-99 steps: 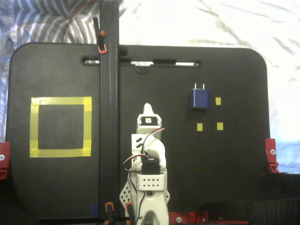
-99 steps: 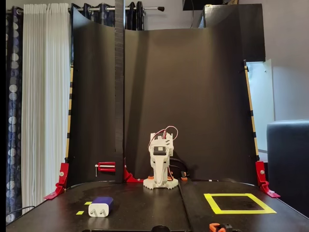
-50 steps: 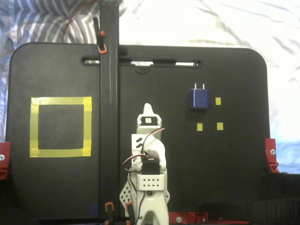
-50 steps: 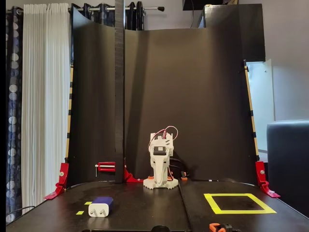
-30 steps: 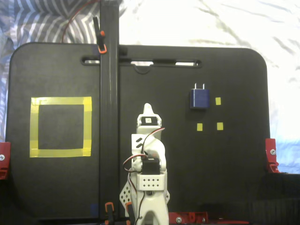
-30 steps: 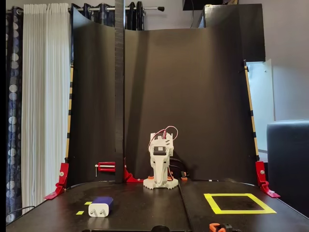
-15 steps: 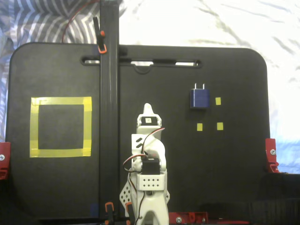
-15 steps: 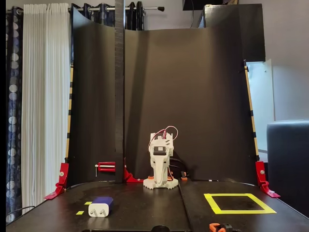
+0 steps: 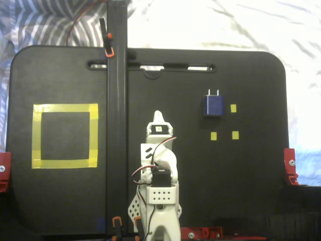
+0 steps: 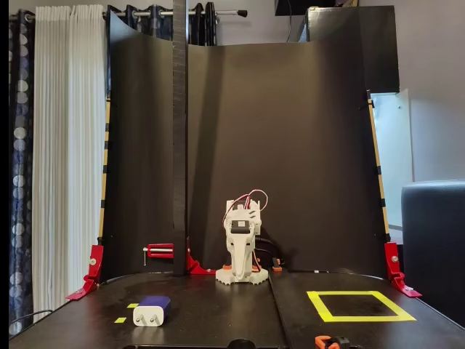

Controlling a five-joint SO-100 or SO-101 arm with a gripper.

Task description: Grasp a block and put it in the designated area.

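The block (image 9: 213, 105) looks like a light, rigid, slick plastic thing, probably best pinched across its flat sides, away from the prongs (image 9: 213, 92). The gripper (image 9: 157, 116) is folded up well apart from it, and it's closed.

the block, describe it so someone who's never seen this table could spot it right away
In a fixed view from above, start at the black table and look right of the folded white arm, the side opposite the yellow tape square. The block lies flat beside three tiny yellow markers. It alone is dark blue and boxy, with two short silvery prongs on one end.
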